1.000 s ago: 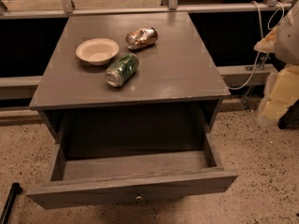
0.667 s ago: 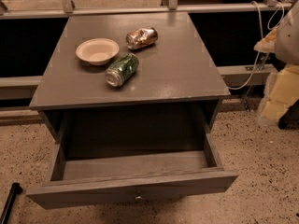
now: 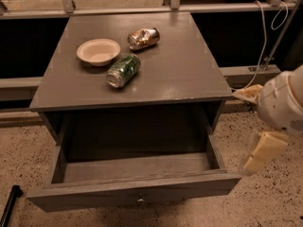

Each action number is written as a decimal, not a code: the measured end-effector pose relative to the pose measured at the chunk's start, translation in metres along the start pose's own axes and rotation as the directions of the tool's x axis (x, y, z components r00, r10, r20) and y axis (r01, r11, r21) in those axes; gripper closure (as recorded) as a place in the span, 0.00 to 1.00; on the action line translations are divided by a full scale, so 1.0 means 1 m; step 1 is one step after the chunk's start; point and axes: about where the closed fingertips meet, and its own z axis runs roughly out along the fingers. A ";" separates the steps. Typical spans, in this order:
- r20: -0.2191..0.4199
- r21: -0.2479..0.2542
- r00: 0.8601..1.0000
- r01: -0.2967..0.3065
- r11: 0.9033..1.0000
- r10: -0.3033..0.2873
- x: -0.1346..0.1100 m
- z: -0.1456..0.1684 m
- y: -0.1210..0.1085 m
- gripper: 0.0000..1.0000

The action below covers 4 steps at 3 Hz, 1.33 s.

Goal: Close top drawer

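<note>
The top drawer (image 3: 137, 193) of the grey cabinet is pulled far out toward me. Its flat front carries one small round metal knob (image 3: 140, 200) at centre, and its inside looks empty. My gripper (image 3: 262, 150), cream-coloured on a white arm, hangs to the right of the drawer's front right corner. It is close to that corner but does not touch it, and it holds nothing that I can see.
On the cabinet top (image 3: 189, 74) sit a beige bowl (image 3: 98, 51), a green can lying on its side (image 3: 123, 71) and a crushed brown can (image 3: 143, 38). A black rod (image 3: 9, 205) lies on the speckled floor at lower left. Cables and a rail run behind the cabinet.
My arm and gripper have come down and a little left, toward the drawer's front right corner. The drawer stays open and the things on top have not moved.
</note>
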 end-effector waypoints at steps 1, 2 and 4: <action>0.020 0.010 1.000 -0.014 1.000 0.013 0.009 0.003 0.007 0.00; -0.015 -0.075 0.995 0.093 0.993 -0.095 0.011 0.025 0.022 0.19; -0.003 -0.183 0.956 0.289 0.940 -0.294 0.031 0.093 0.075 0.72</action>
